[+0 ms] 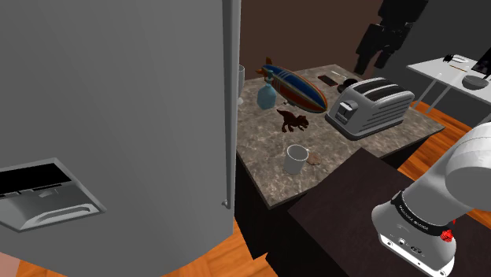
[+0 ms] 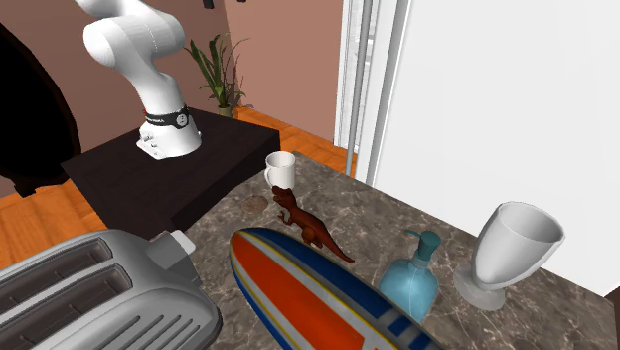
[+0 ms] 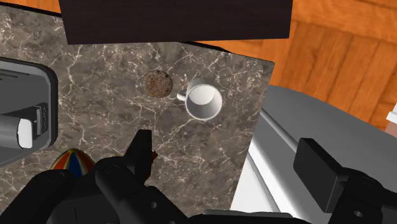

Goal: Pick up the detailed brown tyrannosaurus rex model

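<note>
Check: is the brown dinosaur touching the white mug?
Apart. The shoulder view shows a strip of bare marbled countertop between the brown dinosaur and the white mug.

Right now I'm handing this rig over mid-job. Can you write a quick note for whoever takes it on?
Claw: open, empty, well above the counter.
Dinosaur: brown, upright on the counter between the mug and the toy blimp, untouched.
Done: nothing is grasped yet.
Left: bring the claw down over the dinosaur, close on it and lift.
</note>
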### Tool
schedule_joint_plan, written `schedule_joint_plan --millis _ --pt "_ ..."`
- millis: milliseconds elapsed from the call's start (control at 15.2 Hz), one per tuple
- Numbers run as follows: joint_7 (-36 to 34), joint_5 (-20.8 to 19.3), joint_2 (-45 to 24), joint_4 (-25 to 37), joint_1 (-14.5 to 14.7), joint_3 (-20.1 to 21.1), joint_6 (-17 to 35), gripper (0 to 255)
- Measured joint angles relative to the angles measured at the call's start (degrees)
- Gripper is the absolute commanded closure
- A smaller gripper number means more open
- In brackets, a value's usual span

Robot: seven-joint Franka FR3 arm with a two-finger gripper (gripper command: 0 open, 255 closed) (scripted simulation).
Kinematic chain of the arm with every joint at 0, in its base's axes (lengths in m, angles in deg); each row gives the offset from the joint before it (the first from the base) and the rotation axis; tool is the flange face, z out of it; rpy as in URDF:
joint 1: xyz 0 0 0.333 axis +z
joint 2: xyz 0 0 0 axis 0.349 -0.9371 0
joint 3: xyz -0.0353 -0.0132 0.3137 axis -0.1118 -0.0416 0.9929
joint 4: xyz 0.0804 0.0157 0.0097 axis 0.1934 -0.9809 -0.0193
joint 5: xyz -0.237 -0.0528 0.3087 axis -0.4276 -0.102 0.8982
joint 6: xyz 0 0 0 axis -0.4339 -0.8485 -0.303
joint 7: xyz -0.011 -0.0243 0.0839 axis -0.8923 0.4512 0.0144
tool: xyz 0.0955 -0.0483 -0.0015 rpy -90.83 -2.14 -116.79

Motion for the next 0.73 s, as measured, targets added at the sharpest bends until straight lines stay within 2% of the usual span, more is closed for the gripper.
schedule_joint_plan --millis 264,726 --pt "1.38 -0.52 -2.52 -1.09 -0.42 -1.15 3.31 0" --pt "5.67 -1.3 -13.55 -3.9 -1.43 -4.53 16.29 0"
